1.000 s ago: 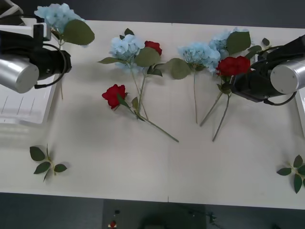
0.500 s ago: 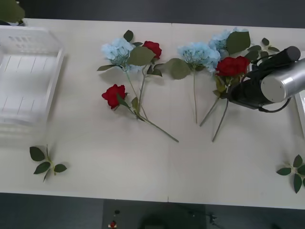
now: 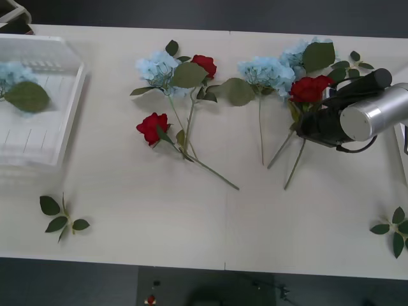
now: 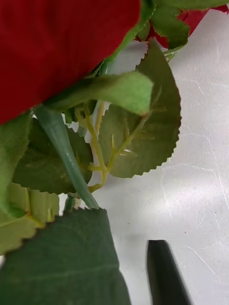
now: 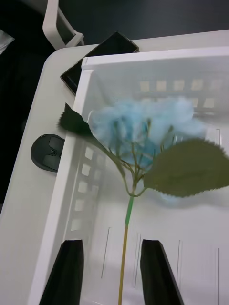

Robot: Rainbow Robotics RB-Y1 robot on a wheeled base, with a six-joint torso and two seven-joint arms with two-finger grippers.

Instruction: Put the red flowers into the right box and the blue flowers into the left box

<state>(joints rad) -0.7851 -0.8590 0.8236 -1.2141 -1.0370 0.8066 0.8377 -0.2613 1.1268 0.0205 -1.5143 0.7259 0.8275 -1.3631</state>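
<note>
The left tool (image 5: 109, 269), fingers apart, hangs over the left box (image 3: 70, 95), where 1 blue flower (image 5: 143, 128) lies or drops, stem between the parted fingers, so this looks like a release. The right tool (image 3: 306, 124) reaches low to a red flower (image 3: 310, 88) on the surface (image 3: 191, 223), likely to pinch its stem; its fingers are apart, but I cannot tell whether they are closing. The right box (image 3: 404, 146) waits just beside.

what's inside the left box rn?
One blue flower with a large leaf lies in the left box; the left gripper is open by its stem. The floor beneath it is only partly covered.
</note>
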